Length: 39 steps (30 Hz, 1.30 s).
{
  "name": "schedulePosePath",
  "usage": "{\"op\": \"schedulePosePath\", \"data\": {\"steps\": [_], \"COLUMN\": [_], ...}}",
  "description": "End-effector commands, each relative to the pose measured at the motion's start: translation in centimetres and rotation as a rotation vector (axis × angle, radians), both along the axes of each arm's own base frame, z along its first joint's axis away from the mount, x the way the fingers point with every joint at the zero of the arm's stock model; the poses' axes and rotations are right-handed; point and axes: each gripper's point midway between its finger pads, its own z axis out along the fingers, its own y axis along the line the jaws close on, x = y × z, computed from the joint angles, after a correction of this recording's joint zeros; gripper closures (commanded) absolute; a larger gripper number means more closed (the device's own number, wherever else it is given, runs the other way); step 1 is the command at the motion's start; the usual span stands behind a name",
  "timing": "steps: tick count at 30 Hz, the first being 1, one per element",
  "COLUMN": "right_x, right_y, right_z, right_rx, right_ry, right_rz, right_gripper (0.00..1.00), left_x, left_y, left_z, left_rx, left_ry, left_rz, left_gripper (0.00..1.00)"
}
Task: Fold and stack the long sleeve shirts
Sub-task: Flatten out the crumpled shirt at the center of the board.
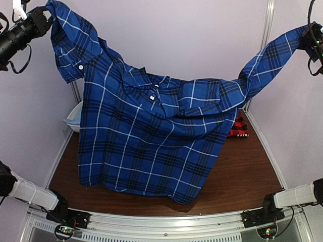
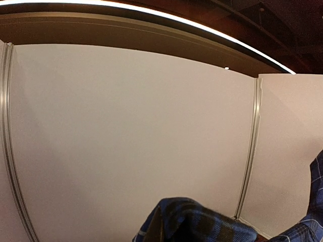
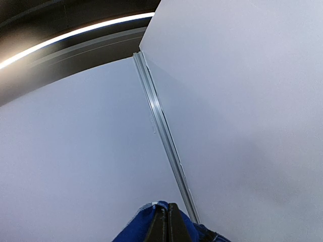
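Observation:
The dark blue plaid long sleeve shirt (image 1: 151, 136) hangs spread in the air above the wooden table, held up by both sleeves. My left gripper (image 1: 44, 19) at the top left is shut on the left sleeve above the cuff; the left wrist view shows blue plaid cloth (image 2: 202, 222) bunched over its jaws. At the top right, my right gripper (image 1: 309, 36) is shut on the right sleeve end, and in the right wrist view its fingers (image 3: 168, 224) pinch blue cloth (image 3: 136, 227). The red-and-black check shirt (image 1: 238, 127) lies behind on the table, mostly hidden.
A light blue cloth (image 1: 75, 118) lies at the table's back left corner, partly behind the shirt. White walls with metal corner strips (image 1: 265, 30) enclose the wooden table (image 1: 242, 176). Both arm bases (image 1: 60, 206) sit at the near edge.

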Motion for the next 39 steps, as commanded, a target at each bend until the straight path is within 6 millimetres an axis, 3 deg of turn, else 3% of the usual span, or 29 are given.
{"op": "schedulePosePath", "data": {"steps": [1,2,4,6,8,10,11,13,16,20,25,27,30,32,36,39], "right_x": [6.0,8.2,12.8,17.1,19.8,21.5,22.0,22.7,22.8,21.9,19.8,18.8,17.4,16.4,13.6,11.7], "right_y": [0.5,0.7,1.0,1.2,1.1,0.8,0.6,0.5,0.7,0.9,2.9,4.5,9.4,13.0,21.3,27.2], "right_z": [-3.3,-5.0,-10.0,-16.0,-21.8,-26.9,-29.1,-33.3,-38.2,-42.2,-44.5,-44.5,-43.9,-44.0,-45.9,-47.9], "right_rx": [-0.043,-0.050,-0.060,-0.058,-0.054,-0.055,-0.054,-0.053,-0.053,-0.050,-0.074,-0.098,-0.157,-0.217,-0.325,-0.389], "right_ry": [0.147,0.207,0.370,0.532,0.672,0.784,0.834,0.929,1.034,1.113,1.149,1.146,1.114,1.097,1.090,1.076], "right_rz": [-0.008,-0.007,0.005,0.015,0.006,-0.012,-0.020,-0.025,-0.011,0.003,0.061,0.083,0.176,0.247,0.452,0.628], "right_gripper": [1.00,1.00,1.00,1.00,1.00,1.00,1.00,1.00,0.99,0.87,0.47,0.34,0.22,0.20,0.20,0.20], "left_x": [8.6,11.2,16.6,20.6,22.7,23.5,23.5,23.6,23.6,23.1,21.7,21.0,20.2,19.8,18.8,17.8], "left_y": [-0.1,-0.2,-0.1,-0.6,-1.0,-1.1,-1.0,-0.4,0.2,0.3,1.8,2.6,3.7,4.1,4.1,2.2], "left_z": [-4.9,-7.7,-15.3,-24.8,-33.4,-39.9,-42.3,-44.9,-46.0,-46.4,-46.6,-46.7,-47.2,-47.0,-45.5,-44.9], "left_rx": [-0.014,-0.005,0.002,0.020,0.049,0.067,0.071,0.073,0.081,0.087,0.103,0.113,0.131,0.137,0.120,0.113], "left_ry": [0.202,0.294,0.517,0.746,0.919,1.039,1.081,1.113,1.125,1.132,1.127,1.122,1.128,1.122,1.093,1.074], "left_rz": [0.169,0.182,0.168,0.141,0.150,0.168,0.182,0.222,0.264,0.265,0.327,0.365,0.416,0.435,0.431,0.377], "left_gripper": [1.00,1.00,1.00,1.00,1.00,1.00,1.00,1.00,1.00,1.00,1.00,0.89,0.64,0.46,0.36,0.34]}}
